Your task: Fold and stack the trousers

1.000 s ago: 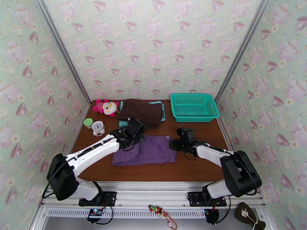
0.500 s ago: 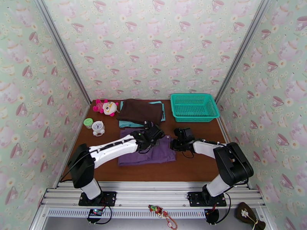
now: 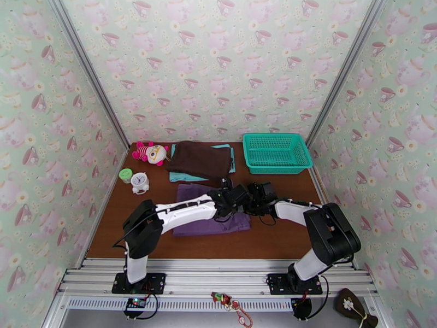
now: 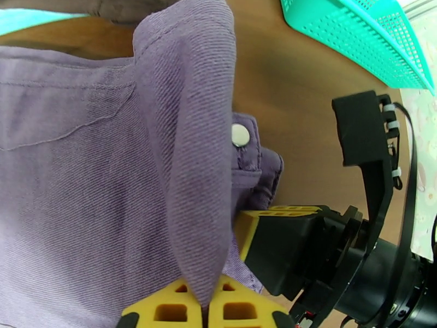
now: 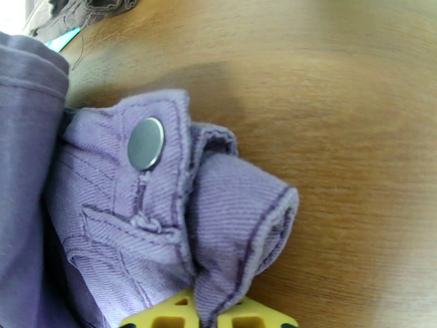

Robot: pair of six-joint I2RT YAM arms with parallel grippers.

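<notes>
On the table (image 3: 284,239), trousers (image 3: 210,226) lie outside basket (image 3: 278,169).

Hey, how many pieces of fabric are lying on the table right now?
3: the purple trousers in the middle, the dark brown garment behind them, and the light teal cloth beneath that garment. More could be hidden underneath.

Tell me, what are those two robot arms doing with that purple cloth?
They are folding a pair of purple trousers on the brown table. The left gripper is shut on a raised fold of the fabric, right next to the right gripper, which pinches the waistband corner beside the metal button. The trousers look only partly folded. A dark brown garment lies behind them, and a teal basket sits at the far right.
</notes>
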